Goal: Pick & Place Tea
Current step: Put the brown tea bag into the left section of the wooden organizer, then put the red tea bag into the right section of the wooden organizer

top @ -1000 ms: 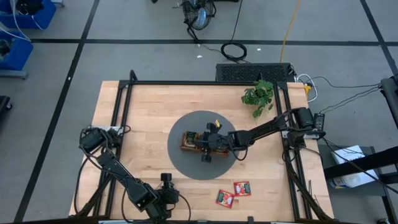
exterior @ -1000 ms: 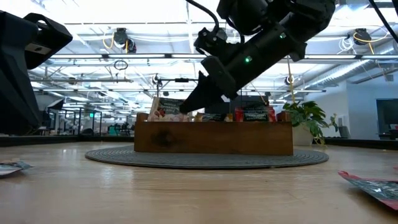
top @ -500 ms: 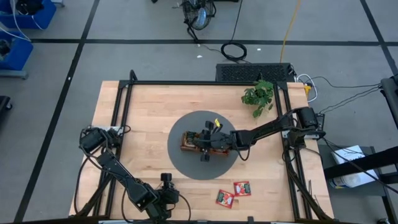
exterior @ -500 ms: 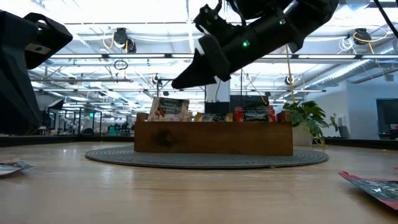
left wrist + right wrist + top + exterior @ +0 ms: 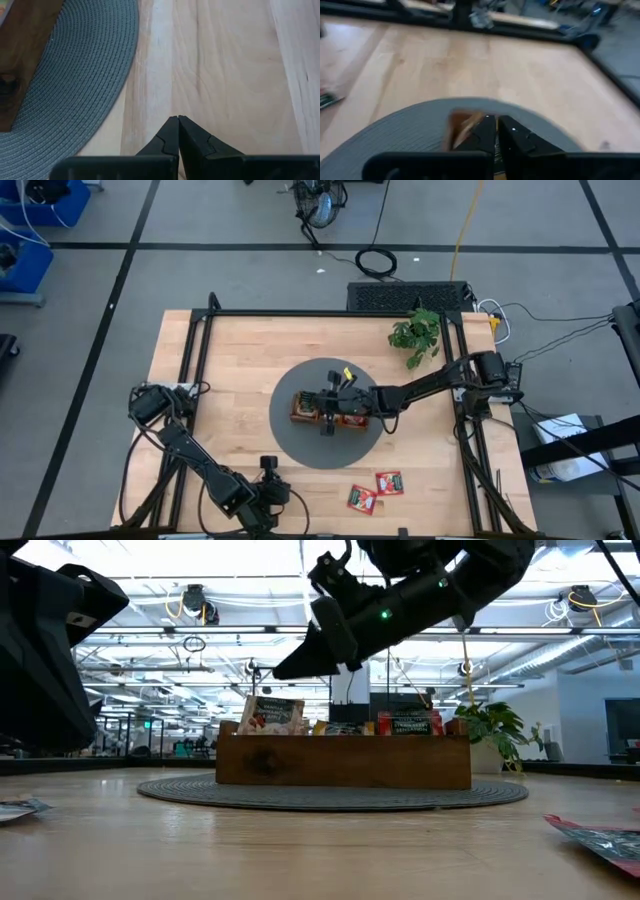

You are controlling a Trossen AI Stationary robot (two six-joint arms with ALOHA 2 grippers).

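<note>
Two loose tea sachets (image 5: 375, 490) on table, well behind right gripper (image 5: 285, 668), which hovers shut, empty, above tray (image 5: 343, 762) holding upright sachets. Left gripper (image 5: 178, 120) shut, empty, parked.

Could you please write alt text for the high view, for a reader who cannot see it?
Seen from above, the right gripper hangs with jaws shut over a wooden tray of tea sachets on a round grey mat mid-table. Two red sachets lie on the table's near edge, the left gripper waits nearby, and a small plant stands at the far right.
</note>
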